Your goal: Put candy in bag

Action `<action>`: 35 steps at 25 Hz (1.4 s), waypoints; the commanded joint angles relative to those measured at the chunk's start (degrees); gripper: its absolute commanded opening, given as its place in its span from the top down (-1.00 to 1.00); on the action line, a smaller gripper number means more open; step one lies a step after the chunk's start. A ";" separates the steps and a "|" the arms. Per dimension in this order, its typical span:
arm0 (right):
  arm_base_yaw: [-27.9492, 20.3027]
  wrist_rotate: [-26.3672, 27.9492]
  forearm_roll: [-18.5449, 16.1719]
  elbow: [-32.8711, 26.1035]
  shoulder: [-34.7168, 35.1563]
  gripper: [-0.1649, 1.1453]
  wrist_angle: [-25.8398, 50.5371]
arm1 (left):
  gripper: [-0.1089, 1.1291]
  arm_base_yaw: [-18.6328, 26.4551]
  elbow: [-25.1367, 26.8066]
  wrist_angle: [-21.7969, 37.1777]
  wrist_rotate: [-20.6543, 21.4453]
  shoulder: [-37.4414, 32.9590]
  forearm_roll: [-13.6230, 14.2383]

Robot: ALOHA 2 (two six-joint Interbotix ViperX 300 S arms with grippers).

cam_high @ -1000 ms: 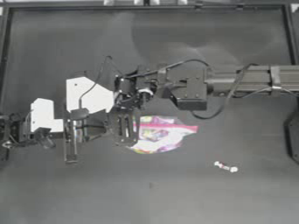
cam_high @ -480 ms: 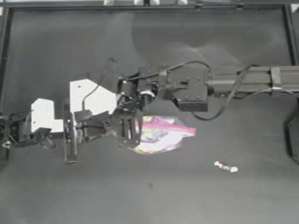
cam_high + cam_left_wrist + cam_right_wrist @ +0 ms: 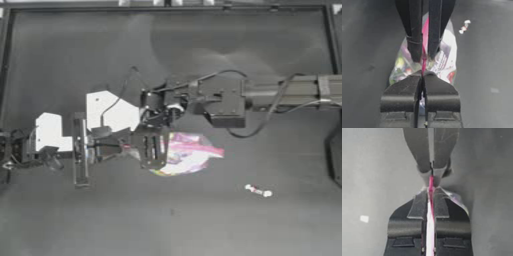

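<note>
**Both grippers pinching the bag's pink edge, candy sitting off on its own**

Since both grippers crowd over the same spot, a good chunk of the bag (image 3: 184, 155) is hidden from above: its left end sits under the dark jaws and you only get the crinkly clear part with the colourful stuff showing to the right. What's actually inside is too blurry to name. In the right wrist view most of the bag is blocked by the jaws, just the pink strip and a bit of clear plastic poke out. The left arm is also cut off at the left side of the top view.

Count-wise: one bag, one candy (image 3: 258, 190), two grippers.

The left gripper (image 3: 422, 73) comes in from the left, jaws pressed together on the pink strip along the bag's edge. You can see the pink line running right into the seam between them. The right gripper (image 3: 431, 189) reaches across from the right, past the middle, and it's clamped on that same pink strip too, jaws squeezed tight with only the thin strip between. In each wrist view the other gripper shows up opposite, also closed on the strip, so the two are nipping the edge just beside each other, nearly tip to tip.

The candy is lying on the dark desk (image 3: 220, 55), lower right of the bag and apart from it, nothing touching it. It also shows up small in the left wrist view beyond the bag, white with a reddish middle.
</note>
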 commanded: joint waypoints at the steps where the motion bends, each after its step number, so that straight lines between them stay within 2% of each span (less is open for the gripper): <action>1: 0.09 0.18 -0.18 0.26 -3.16 0.35 0.26 | 0.27 0.00 -0.09 -0.35 -0.09 -1.76 -0.09; 28: 0.09 1.05 0.00 5.45 -6.86 0.35 0.79 | 0.27 -0.09 -0.09 -0.62 0.00 -1.85 0.00; 35: 0.09 2.29 -0.18 8.44 -9.05 0.35 0.44 | 0.27 0.00 -0.09 -0.62 0.00 -1.85 0.00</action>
